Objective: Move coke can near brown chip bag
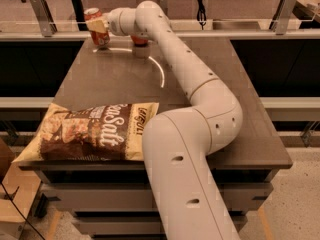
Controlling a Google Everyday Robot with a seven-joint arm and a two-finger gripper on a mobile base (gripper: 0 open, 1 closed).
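Note:
The coke can (95, 28), red with a silver top, is at the far left corner of the table, held just above the surface. My gripper (100, 25) is shut on it, with a pale finger (98, 26) across the can's side. The arm reaches from the near right across the table to it. The brown chip bag (92, 132) lies flat at the near left corner, its white "Sea Salt" lettering facing up, and hangs a little over the table's edge. The can is far from the bag, most of the table's length away.
The dark table (115, 79) has a white curved mark (161, 73) near its far middle. A small red object (140, 41) stands at the far edge, partly hidden behind my arm. A rail (240, 34) runs behind the table. A cardboard box (10, 204) sits on the floor at left.

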